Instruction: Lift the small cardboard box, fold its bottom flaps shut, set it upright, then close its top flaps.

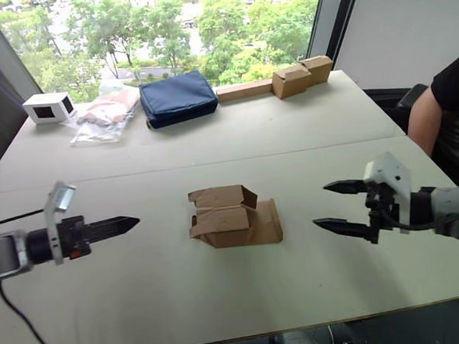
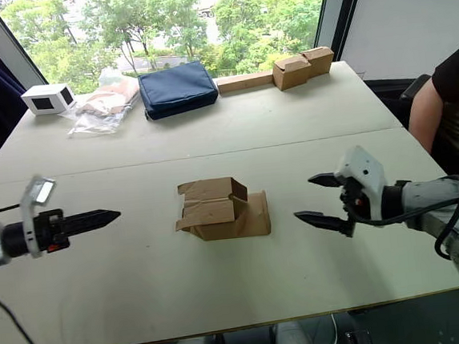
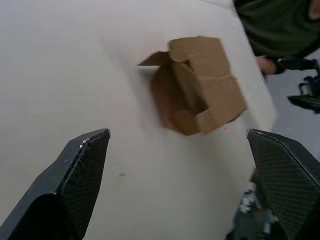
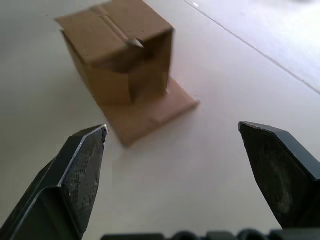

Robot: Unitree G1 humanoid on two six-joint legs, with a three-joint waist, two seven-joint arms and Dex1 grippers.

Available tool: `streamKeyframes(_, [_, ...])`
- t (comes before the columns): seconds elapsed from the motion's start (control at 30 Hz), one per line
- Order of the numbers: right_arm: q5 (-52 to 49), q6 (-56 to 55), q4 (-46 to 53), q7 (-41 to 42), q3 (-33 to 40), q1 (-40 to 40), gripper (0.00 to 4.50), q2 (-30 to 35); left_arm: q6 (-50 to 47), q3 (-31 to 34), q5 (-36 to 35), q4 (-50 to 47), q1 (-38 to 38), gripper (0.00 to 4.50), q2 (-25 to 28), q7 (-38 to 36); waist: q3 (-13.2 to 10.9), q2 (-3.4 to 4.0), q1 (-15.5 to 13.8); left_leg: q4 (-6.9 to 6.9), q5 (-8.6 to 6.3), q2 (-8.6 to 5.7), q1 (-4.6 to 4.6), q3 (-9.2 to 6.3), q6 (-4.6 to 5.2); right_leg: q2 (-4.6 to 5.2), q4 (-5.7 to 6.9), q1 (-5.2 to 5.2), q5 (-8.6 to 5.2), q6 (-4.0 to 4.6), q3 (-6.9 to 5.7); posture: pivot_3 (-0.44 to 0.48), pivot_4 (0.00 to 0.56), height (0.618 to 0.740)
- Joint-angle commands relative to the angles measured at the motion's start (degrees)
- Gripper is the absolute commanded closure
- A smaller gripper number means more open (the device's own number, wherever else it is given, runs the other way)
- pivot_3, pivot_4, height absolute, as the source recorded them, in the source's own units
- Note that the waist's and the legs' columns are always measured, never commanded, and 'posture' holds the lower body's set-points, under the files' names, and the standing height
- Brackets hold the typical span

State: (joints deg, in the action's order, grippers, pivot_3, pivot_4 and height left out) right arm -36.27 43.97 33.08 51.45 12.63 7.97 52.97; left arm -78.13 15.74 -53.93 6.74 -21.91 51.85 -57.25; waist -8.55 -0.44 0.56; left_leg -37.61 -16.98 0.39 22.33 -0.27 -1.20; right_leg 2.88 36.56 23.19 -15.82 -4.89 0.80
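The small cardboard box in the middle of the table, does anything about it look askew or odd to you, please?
Yes. The small cardboard box lies on its side with flaps loose: one lies flat on the table toward the right tool, others hang partly folded.

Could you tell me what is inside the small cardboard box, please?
The small cardboard box looks empty through its open end: only bare brown walls show. Its far corners are in shadow.

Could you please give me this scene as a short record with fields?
box: small cardboard box lying on its side mid-table, flaps loose, one flap flat on the table
left hand: open, left of the box, apart from it
right hand: open, right of the box, apart from it
far edge: white box, blue pouch, joined brown boxes
person: arm at right
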Motion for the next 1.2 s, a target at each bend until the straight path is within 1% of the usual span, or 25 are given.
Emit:
streamKeyframes(0.03, [-2.92, 3.25, 7.89, -5.62, -0.97, 0.81, 0.08, -2.00, -3.96, -3.61, 0.06, 6.55, -7.19, 0.00, -6.56, 2.10, -0.02, -0.08, -0.08, -0.19, -0.02, 0.03, 0.04, -0.02, 0.03, -0.06, 0.12, 0.00, 0.00, 0.00, 0.01, 0.000, 0.150, 0.740])
streamKeyframes(0.1, [-3.96, 4.69, 10.41, -8.16, -1.01, 0.65, 0.08, -3.04, -4.64, -4.44, 0.57, 8.75, -9.93, 0.00, -10.99, 4.10, -0.04, -0.22, -0.08, -0.44, -0.07, 0.01, 0.08, -0.06, 0.12, -0.10, 0.40, 0.04, -0.02, -0.01, 0.04, 0.000, 0.150, 0.740])
streamKeyframes(0.23, [-5.86, 6.63, 13.27, -11.33, -0.15, -0.44, 0.08, -3.85, -4.15, -6.77, 1.91, 10.42, -12.02, 0.00, -14.83, 4.55, -0.02, -0.30, 0.12, -0.48, -0.08, 0.02, 0.06, -0.06, 0.13, -0.12, 0.44, 0.05, -0.02, -0.01, 0.10, 0.000, 0.150, 0.740])
streamKeyframes(0.33, [-6.92, 7.41, 15.39, -13.40, 0.63, -1.91, 0.08, -3.89, -1.86, -8.71, 3.85, 14.49, -14.92, 0.00, -17.83, 3.75, -0.02, -0.30, -0.01, -0.47, -0.08, 0.05, 0.06, -0.06, 0.13, -0.17, 0.47, 0.07, -0.03, 0.00, 0.11, 0.000, 0.150, 0.740])
streamKeyframes(0.67, [-8.56, 7.68, 18.56, -17.42, 2.23, -5.67, 0.08, -3.43, 3.21, -12.90, 8.63, 22.55, -21.53, 0.00, -24.04, -0.10, -0.02, -0.34, -0.11, -0.49, -0.08, 0.01, 0.06, -0.06, 0.13, -0.18, 0.47, 0.04, -0.03, 0.00, 0.11, 0.000, 0.150, 0.740])
streamKeyframes(0.77, [-8.49, 7.51, 18.85, -18.16, 2.14, -6.35, 0.08, -3.30, 4.40, -13.47, 9.91, 24.35, -22.81, 0.00, -25.07, -1.13, -0.02, -0.35, -0.04, -0.50, -0.08, 0.00, 0.06, -0.06, 0.13, -0.19, 0.47, 0.05, -0.03, 0.00, 0.11, 0.000, 0.150, 0.740])
streamKeyframes(0.9, [-7.76, 7.40, 19.30, -19.20, 1.54, -6.54, 0.08, -2.96, 5.01, -14.83, 11.13, 24.12, -23.53, 0.00, -24.86, -3.05, -0.02, -0.35, 0.05, -0.49, -0.08, 0.03, 0.06, -0.06, 0.14, -0.23, 0.48, 0.06, -0.04, -0.01, 0.12, 0.000, 0.150, 0.740])
streamKeyframes(1.0, [-7.64, 7.19, 19.37, -19.90, 1.27, -6.63, 0.00, -3.13, 4.83, -15.57, 11.67, 23.96, -23.48, 0.70, -25.09, -3.90, -0.02, -0.35, 0.02, -0.49, -0.08, 0.03, 0.06, -0.06, 0.14, -0.23, 0.48, 0.06, -0.04, -0.01, 0.12, 0.000, 0.150, 0.740])
streamKeyframes(1.07, [-7.57, 7.04, 19.40, -20.41, 0.94, -6.47, 0.00, -3.36, 5.01, -16.16, 12.17, 24.03, -23.23, 1.48, -25.51, -4.40, -0.02, -0.35, -0.10, -0.49, -0.08, 0.02, 0.06, -0.06, 0.14, -0.22, 0.48, 0.05, -0.04, -0.01, 0.12, 0.000, 0.150, 0.740])
streamKeyframes(1.2, [-7.52, 6.70, 19.09, -20.75, 1.19, -6.57, 0.00, -3.34, 5.01, -16.43, 12.73, 24.10, -23.16, 2.91, -26.43, -4.64, -0.02, -0.36, -0.13, -0.50, -0.08, 0.01, 0.06, -0.06, 0.14, -0.21, 0.48, 0.04, -0.04, -0.01, 0.12, 0.000, 0.150, 0.740])
